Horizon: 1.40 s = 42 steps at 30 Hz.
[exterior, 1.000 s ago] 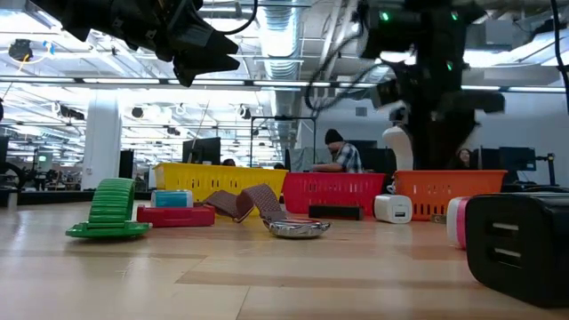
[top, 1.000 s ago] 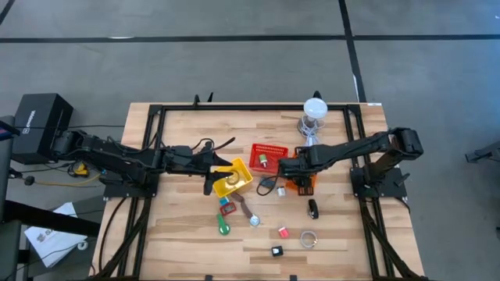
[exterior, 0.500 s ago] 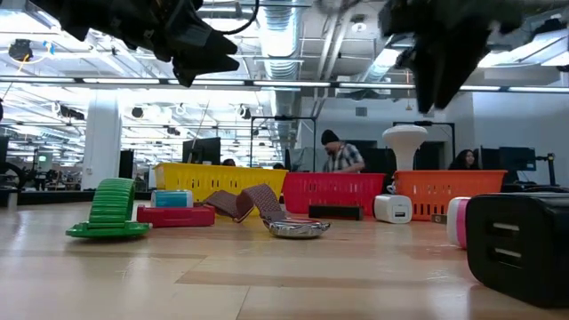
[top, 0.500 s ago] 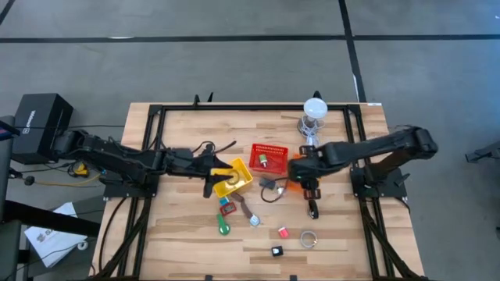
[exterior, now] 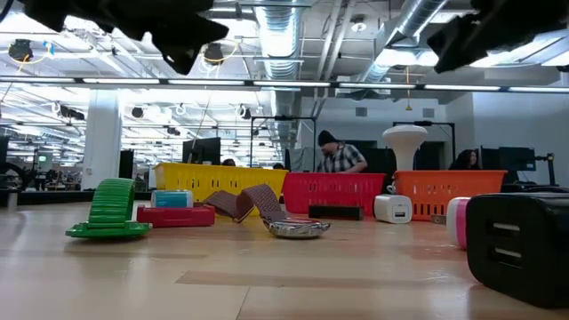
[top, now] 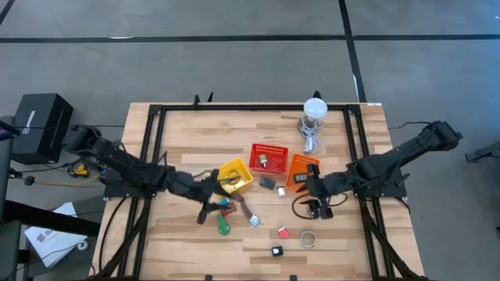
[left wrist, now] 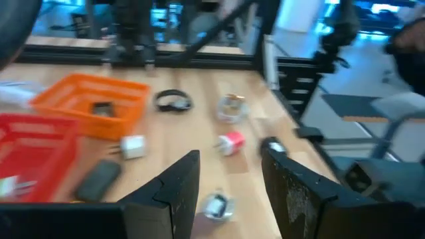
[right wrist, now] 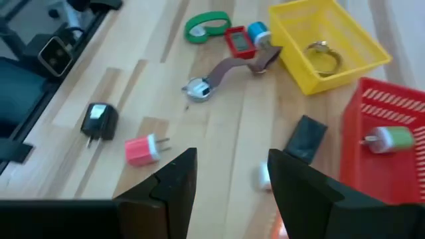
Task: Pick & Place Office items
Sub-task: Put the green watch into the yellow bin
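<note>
Small office items lie scattered on the wooden table: a green clip point(top: 224, 227), a red square point(right wrist: 236, 41), a blue piece point(right wrist: 257, 31), a brown strip point(right wrist: 239, 66), a pink plug point(left wrist: 230, 141), a black plug point(right wrist: 99, 121), a clear ring point(top: 309, 240) and a flat black piece point(right wrist: 305, 138). My left gripper point(top: 214, 204) is open and hovers beside the red square and blue piece, just nearer than the yellow basket point(top: 234, 176). My right gripper point(top: 314, 200) is open above a black loop point(top: 301, 207), nearer than the orange basket point(top: 303, 172).
A red basket point(top: 268, 156) holds a green-and-white plug point(right wrist: 385, 139). A ring point(right wrist: 323, 56) lies in the yellow basket, and a dark item point(left wrist: 99, 106) in the orange one. A white-topped object with a coiled cable point(top: 314, 111) stands near the far edge. Bare wood shows toward the near left.
My left gripper left its place over the yellow basket and moved toward the near edge, to the red and blue pieces. My right gripper pulled away from the orange basket toward the near edge. In the low view my right arm rose out of the picture's middle.
</note>
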Each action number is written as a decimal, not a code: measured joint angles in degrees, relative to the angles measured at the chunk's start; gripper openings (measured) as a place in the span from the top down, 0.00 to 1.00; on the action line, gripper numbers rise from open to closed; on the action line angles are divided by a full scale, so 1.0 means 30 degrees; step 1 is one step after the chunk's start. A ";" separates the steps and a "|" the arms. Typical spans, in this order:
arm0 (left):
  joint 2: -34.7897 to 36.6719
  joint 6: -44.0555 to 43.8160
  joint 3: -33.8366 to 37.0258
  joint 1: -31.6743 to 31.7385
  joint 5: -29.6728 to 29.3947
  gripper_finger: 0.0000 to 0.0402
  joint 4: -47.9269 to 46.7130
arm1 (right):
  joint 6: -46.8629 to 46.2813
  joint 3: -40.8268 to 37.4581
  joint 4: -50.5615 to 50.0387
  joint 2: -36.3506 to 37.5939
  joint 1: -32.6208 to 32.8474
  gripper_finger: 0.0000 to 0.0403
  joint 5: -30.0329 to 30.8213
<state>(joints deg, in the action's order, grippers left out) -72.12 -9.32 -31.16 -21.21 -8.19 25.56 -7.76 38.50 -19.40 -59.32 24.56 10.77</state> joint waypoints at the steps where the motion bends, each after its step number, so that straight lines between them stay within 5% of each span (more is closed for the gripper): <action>1: -0.0278 0.0000 0.0000 -0.0335 -0.0075 0.61 0.0153 | -0.0078 -0.0476 0.0574 0.0123 0.0159 0.56 0.0236; 8: -0.2106 0.0122 -0.0007 -0.2395 -0.0648 0.61 0.0660 | -0.0296 -0.2264 0.3447 0.0173 0.0713 0.56 0.1664; 20: -0.4711 0.5582 -0.0007 -0.4535 -0.1980 0.61 -0.0298 | 0.0021 -0.2529 0.5137 -0.0345 0.0655 0.56 0.2067; 42: -0.5887 0.7191 0.0370 -0.4942 -0.5592 0.61 -0.3563 | 0.0075 -0.2522 0.5203 -0.0345 0.0648 0.56 0.2052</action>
<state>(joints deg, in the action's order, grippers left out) -89.78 12.25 -30.05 -36.04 -24.96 14.87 -7.53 30.94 -3.79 -60.36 26.50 16.93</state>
